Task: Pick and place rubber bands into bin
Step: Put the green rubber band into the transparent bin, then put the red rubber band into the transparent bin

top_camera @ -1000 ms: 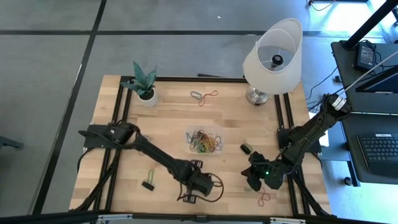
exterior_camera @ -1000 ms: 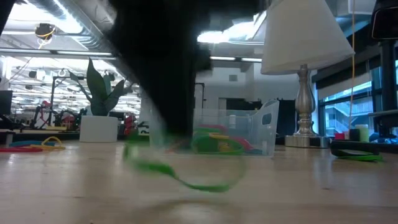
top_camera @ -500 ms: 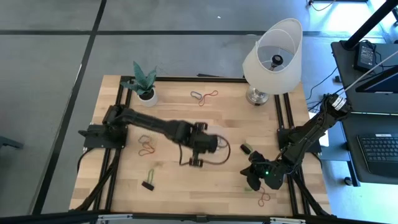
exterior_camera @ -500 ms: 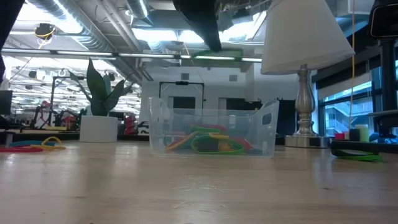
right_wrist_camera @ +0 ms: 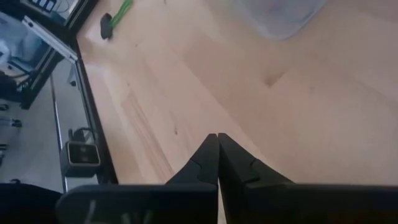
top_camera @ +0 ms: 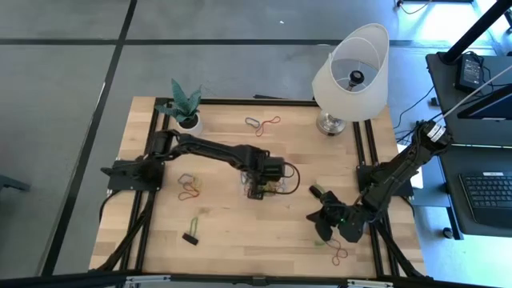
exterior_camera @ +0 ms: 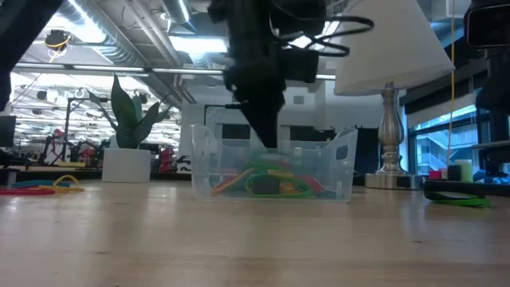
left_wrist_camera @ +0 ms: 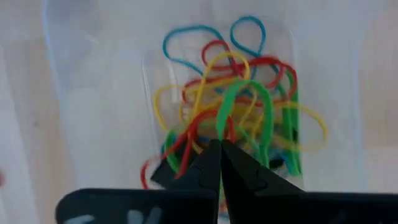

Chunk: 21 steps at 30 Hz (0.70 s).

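Note:
The clear bin [exterior_camera: 335, 171] stands mid-table with a heap of coloured rubber bands [exterior_camera: 271, 182] inside. My left gripper [left_wrist_camera: 219, 144] points down into it, its tips [exterior_camera: 269, 139] between the walls, and is shut on a green rubber band [left_wrist_camera: 245, 106]. My right gripper [top_camera: 320, 220] hovers shut over bare wood near the table's right front, holding nothing. Loose rubber bands lie on the table left of the bin [top_camera: 189, 186], at the far side [top_camera: 262, 122] and at the near right [top_camera: 340, 254]. My left gripper pinches the green rubber band at one end of its loop [left_wrist_camera: 222, 134] between its two fingertips, which come from above and point down. The loop hangs open below the fingers, over the heap in the bin. Whether it touches the heap cannot be told.
A white plant pot [top_camera: 189, 124] stands at the far left and a lamp [top_camera: 350, 68] at the far right. A green strip with a black clip [top_camera: 192, 232] lies near the front left. A small dark object [top_camera: 317, 191] sits right of the bin.
My left gripper has swung from the table's near edge toward the far side, coming to a stop over the bin. It stayed shut on the green rubber band, which came up off the table and travelled with it. The right gripper has kept its place.

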{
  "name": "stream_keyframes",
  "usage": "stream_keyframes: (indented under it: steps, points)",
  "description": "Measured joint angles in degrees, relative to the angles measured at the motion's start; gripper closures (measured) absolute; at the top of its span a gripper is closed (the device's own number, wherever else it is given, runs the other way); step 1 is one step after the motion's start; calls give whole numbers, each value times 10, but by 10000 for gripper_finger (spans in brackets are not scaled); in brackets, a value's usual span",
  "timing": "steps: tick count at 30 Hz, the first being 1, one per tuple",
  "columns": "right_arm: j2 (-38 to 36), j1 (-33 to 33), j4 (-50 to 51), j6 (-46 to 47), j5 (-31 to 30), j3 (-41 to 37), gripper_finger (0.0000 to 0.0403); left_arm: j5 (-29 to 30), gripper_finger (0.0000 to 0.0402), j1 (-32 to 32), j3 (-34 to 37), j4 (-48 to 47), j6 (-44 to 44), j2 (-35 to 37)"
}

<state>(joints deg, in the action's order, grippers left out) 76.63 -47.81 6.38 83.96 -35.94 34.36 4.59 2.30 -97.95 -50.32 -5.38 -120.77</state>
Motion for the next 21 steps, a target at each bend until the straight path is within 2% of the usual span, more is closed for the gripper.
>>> stream_keyframes:
  steps: [6,13,17,21]
  points:
    - [0,23,-1,-1,0,0,402,-28,383,-3,0,13,1,-32]
    - [0,33,1,-2,0,0,402,-29,320,-5,-2,17,-3,-41]
    - [0,33,14,-3,0,0,402,-26,286,-11,-33,-15,0,-40]
    - [0,33,36,-5,0,0,402,-27,269,-16,-71,-61,3,-29]
